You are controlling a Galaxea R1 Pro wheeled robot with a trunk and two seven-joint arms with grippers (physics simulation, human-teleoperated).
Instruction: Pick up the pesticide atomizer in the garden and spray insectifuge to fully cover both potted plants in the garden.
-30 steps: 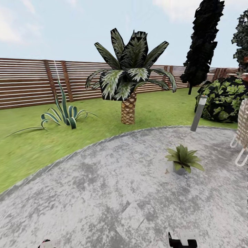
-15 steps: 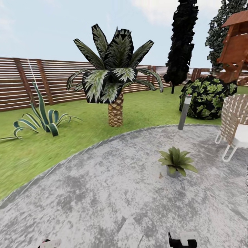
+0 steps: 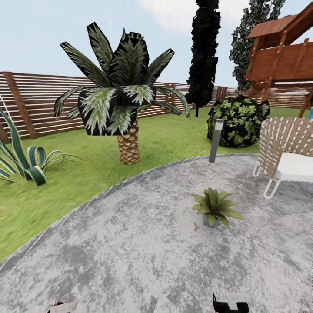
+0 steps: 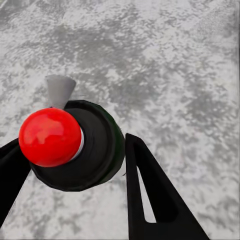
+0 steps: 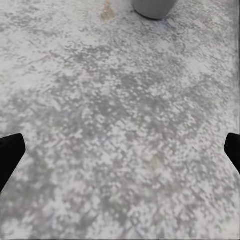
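We held the atomizer (image 4: 75, 150) clenched between the fingers of our left gripper (image 4: 70, 185), red cap toward the camera and grey nozzle pointing out over the patio (image 3: 130, 243). Our right gripper (image 5: 120, 150) hung released. One plant (image 3: 213, 211) stood ahead and to the right, nearer the patio's right edge, so the nozzle needed swinging right.

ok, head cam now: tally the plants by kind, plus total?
Potted rosette on the patio: 1
Palm: 1
Striped spiky plant in grass: 1
Leafy bush: 1
Tall dark trees: 2
Total: 6
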